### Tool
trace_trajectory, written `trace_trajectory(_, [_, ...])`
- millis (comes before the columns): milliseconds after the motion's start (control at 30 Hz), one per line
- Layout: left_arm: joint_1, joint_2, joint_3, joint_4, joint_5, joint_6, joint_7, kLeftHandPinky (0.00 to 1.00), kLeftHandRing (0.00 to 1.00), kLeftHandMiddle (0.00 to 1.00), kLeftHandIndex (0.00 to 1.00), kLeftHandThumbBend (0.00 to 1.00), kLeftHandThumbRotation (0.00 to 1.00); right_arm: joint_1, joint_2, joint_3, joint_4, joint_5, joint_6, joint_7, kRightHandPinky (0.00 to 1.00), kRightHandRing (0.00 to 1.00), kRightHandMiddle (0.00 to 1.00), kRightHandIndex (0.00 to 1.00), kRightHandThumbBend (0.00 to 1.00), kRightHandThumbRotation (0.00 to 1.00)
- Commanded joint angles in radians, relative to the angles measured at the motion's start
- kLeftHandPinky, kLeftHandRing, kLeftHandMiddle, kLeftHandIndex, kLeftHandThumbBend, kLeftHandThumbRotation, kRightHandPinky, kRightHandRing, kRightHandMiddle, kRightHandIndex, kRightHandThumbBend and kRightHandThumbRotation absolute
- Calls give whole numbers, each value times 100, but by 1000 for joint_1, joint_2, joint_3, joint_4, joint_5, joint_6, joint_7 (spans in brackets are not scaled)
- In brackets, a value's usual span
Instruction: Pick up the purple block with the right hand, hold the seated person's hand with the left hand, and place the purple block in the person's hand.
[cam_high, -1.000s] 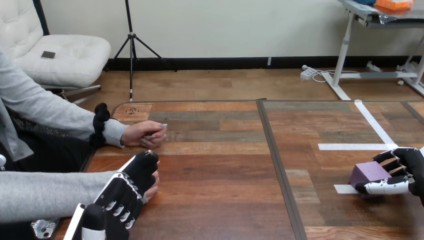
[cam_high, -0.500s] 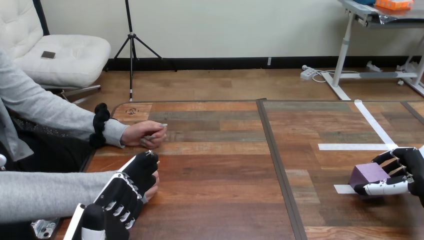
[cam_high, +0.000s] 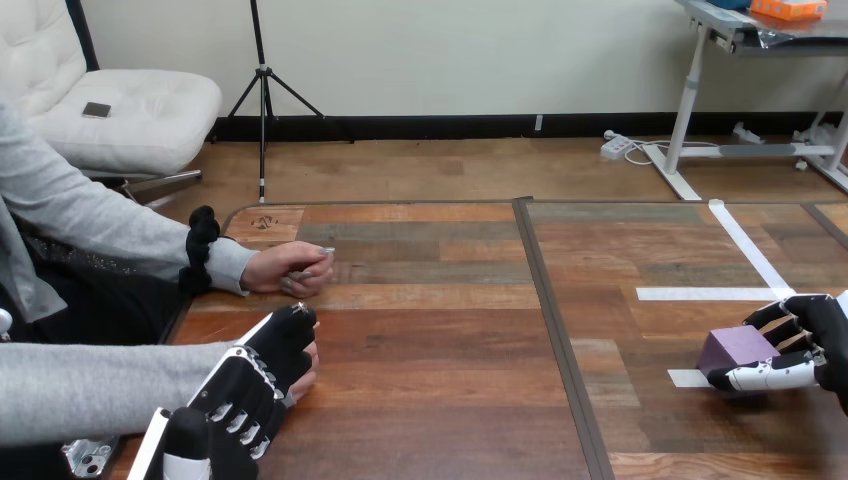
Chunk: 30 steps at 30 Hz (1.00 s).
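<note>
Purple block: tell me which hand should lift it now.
Right. The right hand has its thumb and fingers curled round the purple block at the view's right. The left hand lies over the person's nearer hand at the lower left, far from the block.

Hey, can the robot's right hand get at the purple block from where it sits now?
Likely yes: the right hand sits right at the purple block, its fingers curled round it, and nothing stands between them on the table.

The table (cam_high: 440, 330) is smooth wood-grain planks; the purple block (cam_high: 735, 348) looks matt, its material unclear.
</note>
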<state>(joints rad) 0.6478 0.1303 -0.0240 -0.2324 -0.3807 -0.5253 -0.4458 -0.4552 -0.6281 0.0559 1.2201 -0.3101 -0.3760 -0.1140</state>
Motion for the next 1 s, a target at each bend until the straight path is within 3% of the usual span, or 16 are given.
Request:
trace_trajectory(0, [-37,-3,7,-38,0,-9,3,93,93,90,84,88,100,-52,34,9,-22,1,-6,-8,44,48,53,55,96,0])
trace_trajectory(967, [-49,-2,10,-30,-2,-16,-1,94,93,88,82,87,100,-42,5,39,-41,-25,-90,3,38,43,46,47,82,0])
